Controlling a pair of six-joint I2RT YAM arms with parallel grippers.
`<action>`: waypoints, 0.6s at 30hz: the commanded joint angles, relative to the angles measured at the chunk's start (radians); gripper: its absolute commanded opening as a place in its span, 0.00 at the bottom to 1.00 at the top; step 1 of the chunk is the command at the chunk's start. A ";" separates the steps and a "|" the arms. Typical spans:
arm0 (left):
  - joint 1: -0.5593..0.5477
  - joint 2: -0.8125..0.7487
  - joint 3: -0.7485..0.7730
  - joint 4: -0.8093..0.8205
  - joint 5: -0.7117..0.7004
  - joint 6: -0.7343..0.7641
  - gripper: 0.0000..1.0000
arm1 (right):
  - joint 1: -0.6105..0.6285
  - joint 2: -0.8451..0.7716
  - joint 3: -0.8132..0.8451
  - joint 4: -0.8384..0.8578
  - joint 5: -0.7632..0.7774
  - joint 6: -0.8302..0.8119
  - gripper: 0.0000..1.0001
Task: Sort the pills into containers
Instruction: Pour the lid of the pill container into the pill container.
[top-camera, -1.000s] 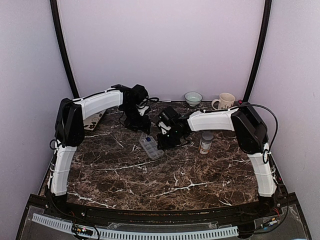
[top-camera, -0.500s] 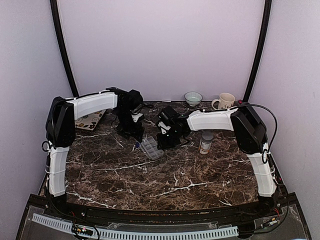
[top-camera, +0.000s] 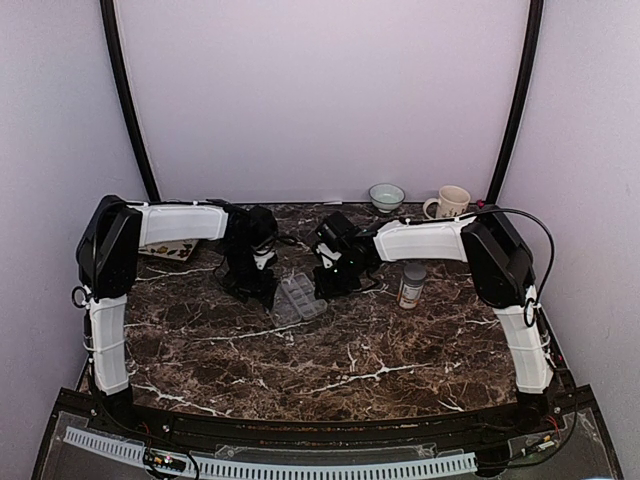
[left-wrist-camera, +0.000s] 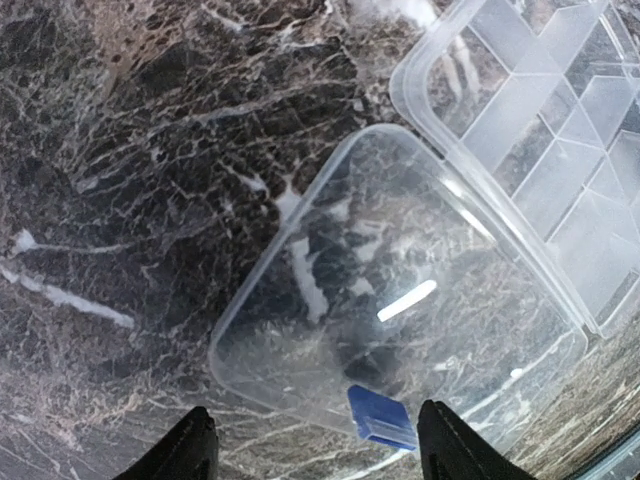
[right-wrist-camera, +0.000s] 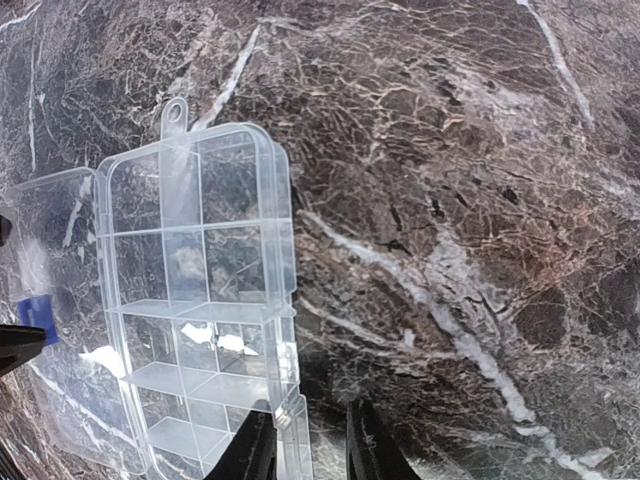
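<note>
Open organizer box (top-camera: 298, 297) mid-table, bottle (top-camera: 411, 285) to its right, bare tabletop (top-camera: 330, 360) nearer.

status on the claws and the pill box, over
Left claw open over blue latch. Right claw pinching organizer box rim. Lid laid open; no pills discernible. Capped bottle stands apart.
</note>
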 joint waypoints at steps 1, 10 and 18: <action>-0.006 -0.054 -0.064 0.098 -0.021 -0.037 0.71 | -0.008 0.085 -0.016 -0.073 0.034 -0.003 0.26; -0.008 -0.029 -0.102 0.177 -0.045 -0.050 0.71 | -0.008 0.091 -0.011 -0.078 0.032 -0.006 0.26; -0.008 -0.013 -0.129 0.196 -0.089 -0.039 0.71 | -0.009 0.089 -0.015 -0.082 0.033 -0.006 0.26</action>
